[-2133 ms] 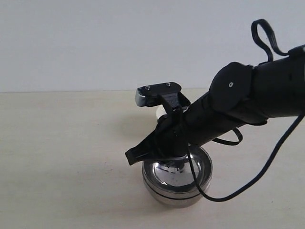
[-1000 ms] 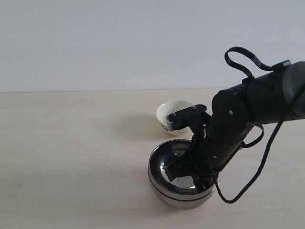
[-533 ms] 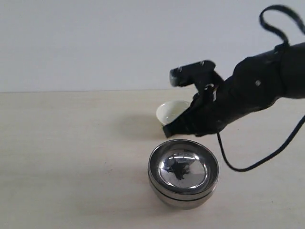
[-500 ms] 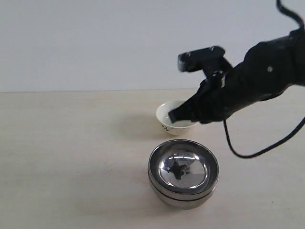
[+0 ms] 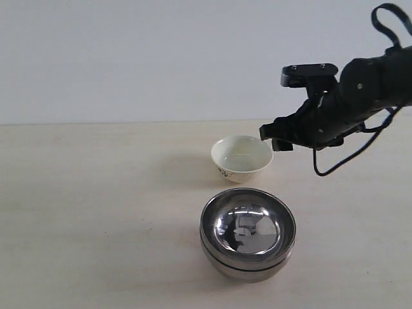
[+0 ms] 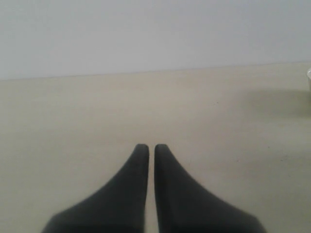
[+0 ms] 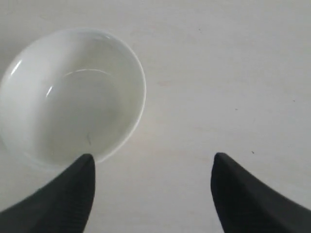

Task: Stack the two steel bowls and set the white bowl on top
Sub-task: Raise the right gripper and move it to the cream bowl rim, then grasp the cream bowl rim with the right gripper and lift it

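The two steel bowls (image 5: pixel 248 233) sit nested, one inside the other, near the front of the table. Just behind them stands the white bowl (image 5: pixel 241 158), upright and empty, with a small dark pattern on its side. My right gripper (image 5: pixel 275 136) hovers above the table just right of the white bowl's rim, open and holding nothing. In the right wrist view the white bowl (image 7: pixel 70 97) lies beside one finger of the open right gripper (image 7: pixel 153 162), with bare table between the fingers. My left gripper (image 6: pixel 147 147) is shut over bare table and is out of the exterior view.
The pale wooden table (image 5: pixel 96 193) runs back to a plain white wall. A black cable (image 5: pixel 335 161) hangs in a loop under the right arm. At the edge of the left wrist view a sliver of a white object (image 6: pixel 309 75) shows.
My right gripper has lifted out of the stacked steel bowls and swung back and to the right, ending above the table beside the white bowl. The steel bowls have shifted slightly to the right; the white bowl has stayed put.
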Available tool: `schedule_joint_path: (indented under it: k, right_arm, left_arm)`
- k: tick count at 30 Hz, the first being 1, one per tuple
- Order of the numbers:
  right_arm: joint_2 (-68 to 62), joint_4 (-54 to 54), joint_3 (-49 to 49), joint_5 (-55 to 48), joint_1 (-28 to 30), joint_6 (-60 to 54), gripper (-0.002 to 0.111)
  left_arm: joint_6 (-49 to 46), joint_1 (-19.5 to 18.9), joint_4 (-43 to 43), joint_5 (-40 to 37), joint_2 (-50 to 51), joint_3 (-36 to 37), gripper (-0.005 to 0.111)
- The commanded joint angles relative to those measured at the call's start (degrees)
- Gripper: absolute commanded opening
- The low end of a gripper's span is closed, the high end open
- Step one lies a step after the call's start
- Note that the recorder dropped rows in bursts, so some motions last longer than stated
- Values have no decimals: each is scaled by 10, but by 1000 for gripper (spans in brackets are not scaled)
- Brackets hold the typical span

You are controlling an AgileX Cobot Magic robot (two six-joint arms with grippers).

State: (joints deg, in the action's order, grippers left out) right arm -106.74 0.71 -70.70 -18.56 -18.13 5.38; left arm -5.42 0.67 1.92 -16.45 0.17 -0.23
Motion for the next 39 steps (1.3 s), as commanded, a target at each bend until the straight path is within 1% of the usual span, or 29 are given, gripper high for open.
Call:
schedule_joint_path:
  k: [1,8,12,15,16,17,18,19,21,28,34,38,39]
  right_arm:
    - [-77,5,-91,-34,4,3,61]
    - [-193,34,-222,-65,4,0,61]
    - [-236,60,-254,-67,4,-18,59]
    - [-256,77,-260,-59,4,-34,59]
    - [-264,78,-260,-55,4,-34,57]
    - [-265,78,-260,-53,4,-36,47]
    - [-265,78,-260,-53,4,-39,39]
    - [-265,78,-260,-53,4,-49,22]
    - [-265,78,-260,-53,4,-57,0]
    - [-238,79,-260,-60,4,-57,0]
    - [-176,79,-260,-107,4,-82,0]
    - [-131,82,-260,-155,4,-90,0]
    - [-110,99,-260,-175,4,-100,0]
  left_arm:
    - [-2,-1,4,2,-2,2,4]
    - [-2,-1,4,2,-2,2,4]
    - [-2,-1,4,2,-2,2,4]
    - [-2,-1,4,2,-2,2,4]
    - [-2,-1,4,2,-2,2,4]
    - [-2,-1,4,2,-2,2,4]
    - [-2,-1,4,2,-2,2,4]
    - [-2,-1,4,2,-2,2,4]
    - [-2,-1,4,2,-2,2,4]
    - [-2,-1,4,2,-2,2,4]
    - [-2,-1,4,2,-2,2,4]
    - [-2,-1,4,2,-2,2,4]
    - [-2,-1,4,2,-2,2,4]
